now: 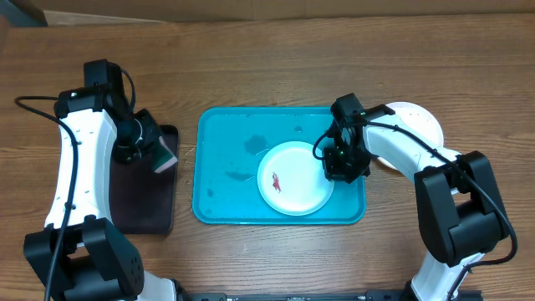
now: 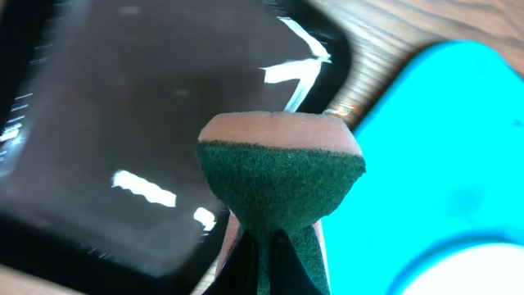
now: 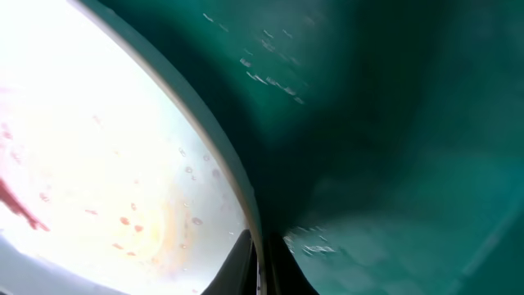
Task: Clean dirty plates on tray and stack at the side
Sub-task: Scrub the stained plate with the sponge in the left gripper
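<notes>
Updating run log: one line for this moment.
left end effector: shut on sponge | right end effector: shut on white plate rim | plate: red smear, in blue tray

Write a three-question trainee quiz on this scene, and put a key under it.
1. True or false: the left gripper holds a sponge.
2. The plate in the turquoise tray bears a smear of which colour? A) red B) blue C) black
3. Fill in: the right gripper is shut on the plate's ____.
Key: 1 true; 2 A; 3 rim.
</notes>
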Controlling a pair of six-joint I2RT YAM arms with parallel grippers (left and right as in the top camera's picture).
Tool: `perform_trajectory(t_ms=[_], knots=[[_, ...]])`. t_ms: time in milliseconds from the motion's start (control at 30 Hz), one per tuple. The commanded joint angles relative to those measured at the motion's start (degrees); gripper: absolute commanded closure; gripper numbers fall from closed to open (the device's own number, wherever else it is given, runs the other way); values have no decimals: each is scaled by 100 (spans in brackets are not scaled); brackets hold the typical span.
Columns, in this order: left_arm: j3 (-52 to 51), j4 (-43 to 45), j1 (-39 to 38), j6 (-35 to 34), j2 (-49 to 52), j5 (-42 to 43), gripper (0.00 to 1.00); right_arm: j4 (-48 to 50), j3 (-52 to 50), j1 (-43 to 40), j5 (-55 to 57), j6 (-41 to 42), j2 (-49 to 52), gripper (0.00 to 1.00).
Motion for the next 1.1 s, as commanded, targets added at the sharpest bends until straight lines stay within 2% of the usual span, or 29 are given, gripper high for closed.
perform_trajectory(t_ms=[0, 67, 300, 400, 500, 700, 1067], knots=[[-37, 57, -144, 695, -28, 1119, 96, 221, -131, 42, -299, 490, 157, 96], [-37, 68, -299, 822, -28, 1397, 96, 450, -131, 42, -472, 704, 157, 96], [-37, 101, -1141, 809, -28, 1427, 96, 1554, -131, 136, -564, 1497, 157, 96], [-37, 214, -1545, 584, -28, 1399, 96, 1875, -131, 260, -448, 1766, 175, 96], [-37, 483, -1923, 94, -26, 1231, 95, 1982, -131, 437, -96, 1838, 243, 96], [-37, 1038, -2621, -354, 120, 1145, 96, 2079, -131, 568, -50, 1943, 402, 96], [-37, 1480, -3191, -546, 1362, 1174, 96, 2157, -131, 562, -52, 1941, 402, 96]])
